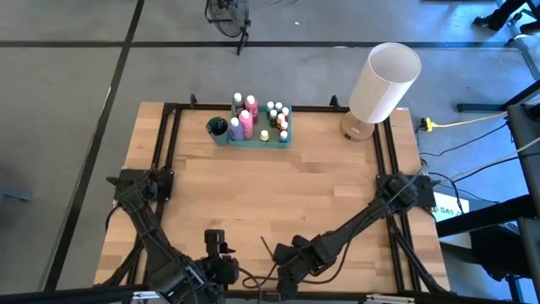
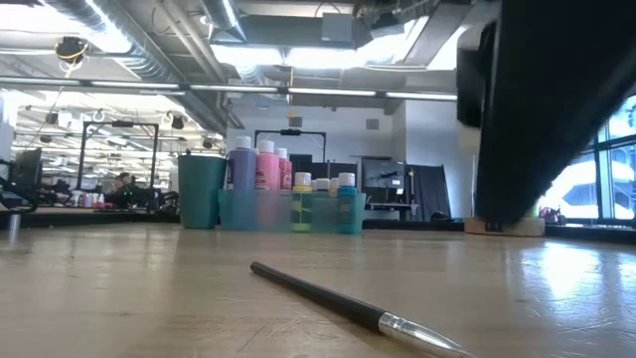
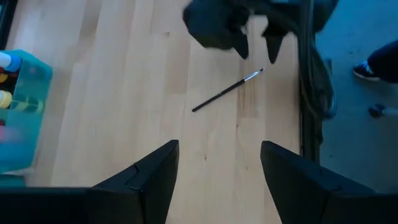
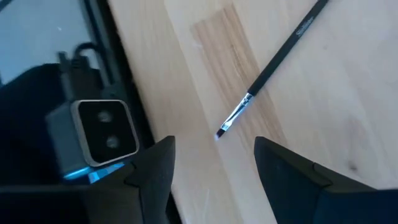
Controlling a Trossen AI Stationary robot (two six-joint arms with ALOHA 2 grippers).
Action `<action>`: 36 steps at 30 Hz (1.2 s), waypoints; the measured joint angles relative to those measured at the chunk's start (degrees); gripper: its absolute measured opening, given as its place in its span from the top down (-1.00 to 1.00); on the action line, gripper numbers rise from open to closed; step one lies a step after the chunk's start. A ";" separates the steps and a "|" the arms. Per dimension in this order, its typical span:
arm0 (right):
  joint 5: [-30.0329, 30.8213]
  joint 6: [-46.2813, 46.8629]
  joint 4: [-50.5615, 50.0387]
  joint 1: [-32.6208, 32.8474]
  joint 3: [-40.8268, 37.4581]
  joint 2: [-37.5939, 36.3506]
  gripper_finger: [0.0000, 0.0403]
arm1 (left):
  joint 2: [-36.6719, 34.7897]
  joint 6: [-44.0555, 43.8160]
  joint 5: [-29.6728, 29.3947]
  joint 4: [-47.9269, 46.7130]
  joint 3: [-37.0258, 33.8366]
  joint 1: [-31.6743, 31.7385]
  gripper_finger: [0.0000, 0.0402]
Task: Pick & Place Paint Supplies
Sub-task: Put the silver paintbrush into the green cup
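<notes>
A thin dark paintbrush (image 4: 278, 55) lies flat on the wooden table near its front edge, and it also shows in the low view as the paintbrush (image 2: 328, 298). My right gripper (image 4: 214, 142) hangs open just above the brush's bristle end (image 4: 222, 129), one finger on either side, touching nothing. My left gripper (image 3: 219, 146) is open higher up to the left, looking down at the paintbrush (image 3: 227, 92) and at my right gripper (image 3: 256, 48). Paint bottles (image 1: 246, 118) with white caps stand in a green tray (image 1: 257, 142) at the far middle.
A teal cup (image 1: 218, 131) stands to the left of the tray. A big white lamp (image 1: 380, 84) is at the far right corner. A black frame (image 1: 173, 143) runs around the tabletop. The low camera (image 4: 102, 134) sits at the front edge beside my right gripper.
</notes>
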 joint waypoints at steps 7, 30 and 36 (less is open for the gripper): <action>-1.67 -0.02 -2.27 0.14 4.78 4.85 -0.11 | 0.00 -4.97 -1.01 0.00 0.00 -1.47 -0.11; -1.04 1.82 -11.17 -1.98 9.19 8.94 0.09 | 0.02 -7.34 -5.62 0.01 0.00 -4.65 -0.11; -1.90 0.97 -9.15 -1.79 8.99 8.94 0.17 | 0.02 -7.69 -5.57 0.02 0.00 -4.66 -0.11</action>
